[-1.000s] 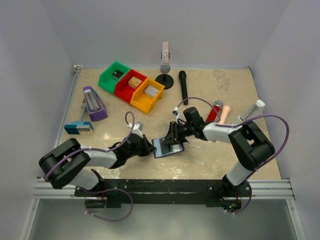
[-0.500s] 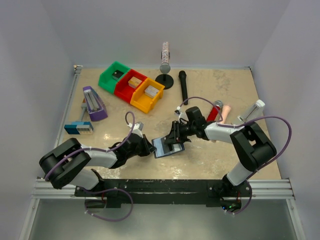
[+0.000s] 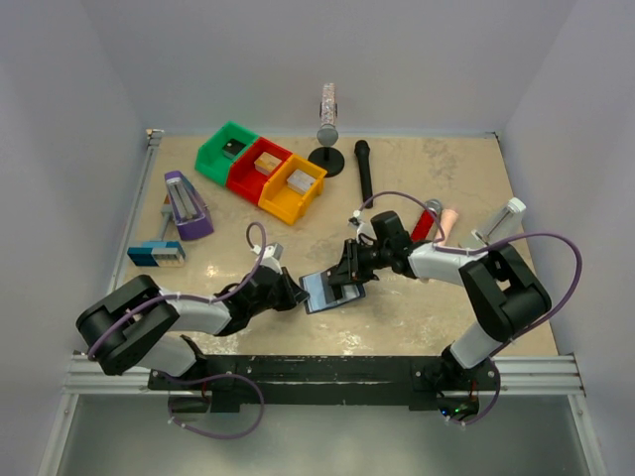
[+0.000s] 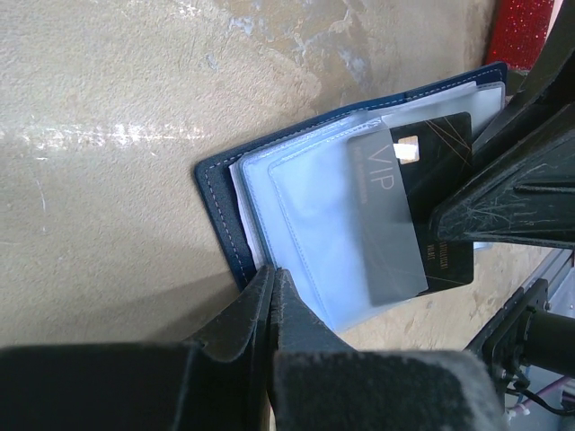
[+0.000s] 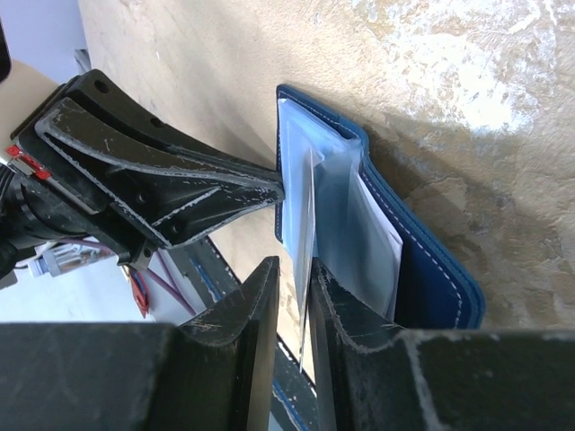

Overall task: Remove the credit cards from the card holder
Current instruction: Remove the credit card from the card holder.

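The dark blue card holder (image 3: 323,292) lies open on the table between both arms. My left gripper (image 3: 297,295) is shut, and its tip (image 4: 272,277) presses on the card holder's (image 4: 218,206) left edge. A black credit card (image 4: 388,215) marked VIP sits partly in a pale see-through pocket. My right gripper (image 5: 310,280) is open narrowly. Its jaws stand on either side of a thin upright card edge (image 5: 306,215) sticking out of the card holder (image 5: 431,269), with a small gap on one side. No tan-gold card shows.
Green (image 3: 224,151), red (image 3: 258,170) and yellow (image 3: 293,189) bins stand at the back left. A purple stapler-like block (image 3: 187,206) and a blue-grey block (image 3: 156,254) lie left. A black stick (image 3: 364,171), a stand (image 3: 326,151) and a red tube (image 3: 422,222) sit behind the right arm.
The right gripper's jaws have narrowed around the card edge and the right arm has shifted slightly. The left gripper stays shut on the same left edge.
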Robot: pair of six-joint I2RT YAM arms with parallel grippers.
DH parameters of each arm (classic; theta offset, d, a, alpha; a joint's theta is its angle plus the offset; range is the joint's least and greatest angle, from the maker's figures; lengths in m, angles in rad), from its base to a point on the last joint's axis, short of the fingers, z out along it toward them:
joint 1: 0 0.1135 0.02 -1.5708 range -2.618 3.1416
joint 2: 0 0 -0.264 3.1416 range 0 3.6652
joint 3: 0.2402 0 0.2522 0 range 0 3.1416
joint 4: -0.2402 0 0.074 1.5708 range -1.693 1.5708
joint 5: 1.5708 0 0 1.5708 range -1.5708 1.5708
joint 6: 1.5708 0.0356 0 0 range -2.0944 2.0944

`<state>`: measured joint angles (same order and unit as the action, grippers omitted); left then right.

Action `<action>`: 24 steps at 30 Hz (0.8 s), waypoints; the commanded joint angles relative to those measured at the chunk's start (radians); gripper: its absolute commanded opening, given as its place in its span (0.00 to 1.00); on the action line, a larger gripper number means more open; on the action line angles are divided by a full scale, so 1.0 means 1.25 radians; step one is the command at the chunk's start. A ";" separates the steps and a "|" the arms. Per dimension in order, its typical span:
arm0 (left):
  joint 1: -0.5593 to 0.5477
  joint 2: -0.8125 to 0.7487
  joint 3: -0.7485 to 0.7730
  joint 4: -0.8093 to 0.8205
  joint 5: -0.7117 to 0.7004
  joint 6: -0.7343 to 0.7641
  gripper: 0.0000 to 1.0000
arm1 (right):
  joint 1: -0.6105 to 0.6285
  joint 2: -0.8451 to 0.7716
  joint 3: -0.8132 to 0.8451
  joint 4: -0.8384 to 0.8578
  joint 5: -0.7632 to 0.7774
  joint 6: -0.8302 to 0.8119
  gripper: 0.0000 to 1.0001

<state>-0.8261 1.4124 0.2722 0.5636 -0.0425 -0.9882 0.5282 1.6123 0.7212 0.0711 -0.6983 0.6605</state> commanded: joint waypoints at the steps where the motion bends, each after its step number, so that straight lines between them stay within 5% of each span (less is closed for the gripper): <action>1: -0.002 -0.003 -0.029 -0.048 -0.037 0.005 0.00 | -0.009 -0.028 -0.008 0.007 -0.001 -0.015 0.23; 6: -0.002 -0.007 -0.031 -0.048 -0.037 0.005 0.00 | -0.009 -0.028 -0.008 0.007 0.000 -0.014 0.19; 13: -0.002 -0.034 -0.039 -0.057 -0.043 0.017 0.00 | -0.009 -0.038 -0.008 -0.002 0.004 -0.017 0.00; 24: -0.002 -0.075 -0.051 -0.068 -0.049 0.030 0.00 | -0.040 -0.088 -0.015 -0.085 0.046 -0.031 0.00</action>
<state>-0.8261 1.3361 0.2295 0.5282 -0.0753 -0.9840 0.4995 1.5593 0.7113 0.0299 -0.6704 0.6468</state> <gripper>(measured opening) 0.013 0.011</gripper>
